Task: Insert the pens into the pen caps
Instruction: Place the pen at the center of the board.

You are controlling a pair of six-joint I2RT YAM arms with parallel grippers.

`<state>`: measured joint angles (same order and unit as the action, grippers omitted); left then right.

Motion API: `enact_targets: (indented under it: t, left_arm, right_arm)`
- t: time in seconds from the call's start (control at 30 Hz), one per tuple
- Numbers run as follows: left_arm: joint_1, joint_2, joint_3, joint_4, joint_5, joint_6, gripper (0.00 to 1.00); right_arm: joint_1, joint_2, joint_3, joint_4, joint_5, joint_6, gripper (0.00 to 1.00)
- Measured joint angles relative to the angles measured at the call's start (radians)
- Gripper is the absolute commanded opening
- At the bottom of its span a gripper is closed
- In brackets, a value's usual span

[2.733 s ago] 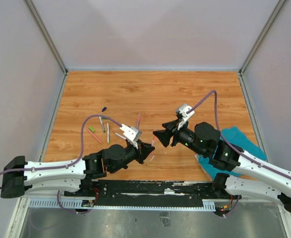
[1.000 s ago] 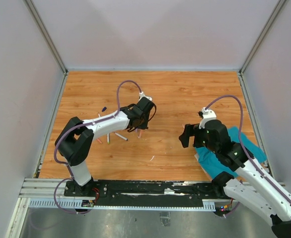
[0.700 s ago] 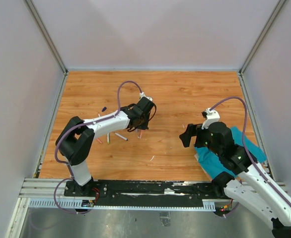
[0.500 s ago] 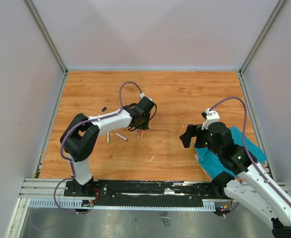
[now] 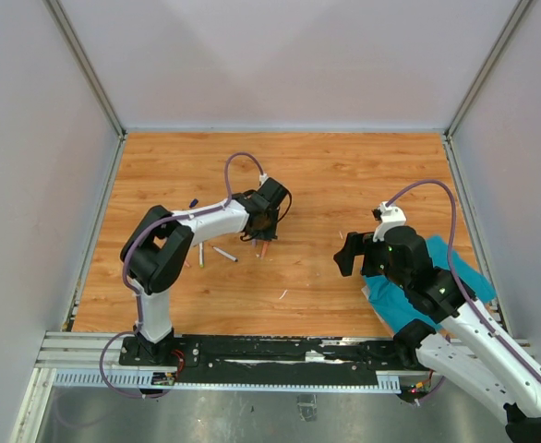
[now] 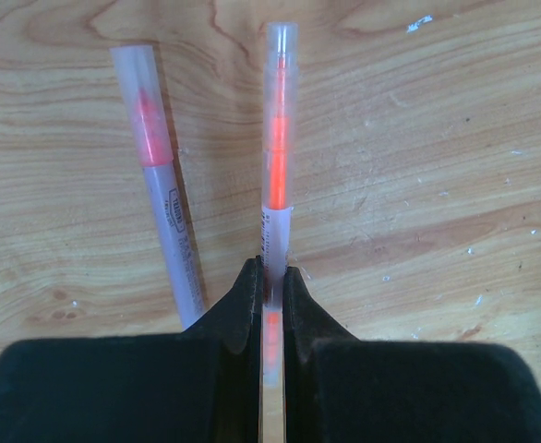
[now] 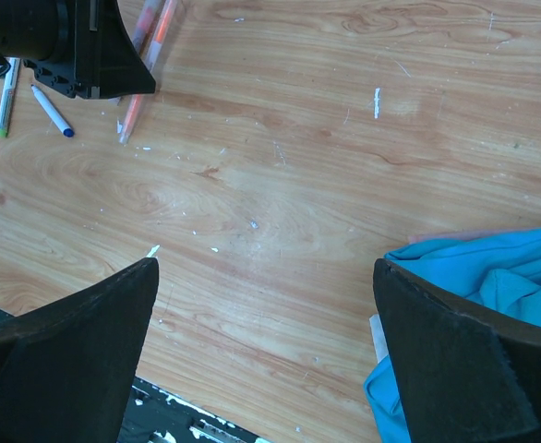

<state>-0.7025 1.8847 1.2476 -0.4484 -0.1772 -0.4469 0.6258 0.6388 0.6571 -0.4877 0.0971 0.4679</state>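
Observation:
My left gripper (image 5: 262, 231) is down at the table left of centre, shut on the barrel of an orange pen (image 6: 278, 148). In the left wrist view its fingers (image 6: 244, 293) pinch the pale barrel, and the pen's clear, orange-filled end points away along the wood. A second pen (image 6: 159, 185) with a pink-red end lies just left of it, slightly slanted. A blue-tipped pen (image 5: 224, 253) and a green-tipped pen (image 5: 200, 256) lie further left. A small dark purple cap (image 5: 194, 202) lies behind them. My right gripper (image 5: 345, 254) is wide open and empty, above bare wood right of centre.
A teal cloth (image 5: 393, 294) lies at the right under the right arm, and shows in the right wrist view (image 7: 492, 286). A small white scrap (image 5: 282, 294) lies near the front middle. Grey walls enclose the wooden table (image 5: 344, 175); a black rail (image 5: 280, 351) runs along the near edge.
Both grippers were close together at the front centre. The left arm then reached out to the pens and shut on the orange one; the right arm drew back to the right and opened.

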Motion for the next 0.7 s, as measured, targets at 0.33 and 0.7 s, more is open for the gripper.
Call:
enact_targets:
  t: [0.33, 0.7]
  left_arm:
    - [0.004, 0.036, 0.024, -0.002, -0.001, -0.011, 0.12]
    - [0.016, 0.044, 0.03, 0.003, -0.002, -0.033, 0.24]
  right_arm:
    - [0.0, 0.0, 0.0, -0.001, 0.0, 0.0, 0.99]
    - [0.0, 0.0, 0.0, -0.006, 0.0, 0.0, 0.98]
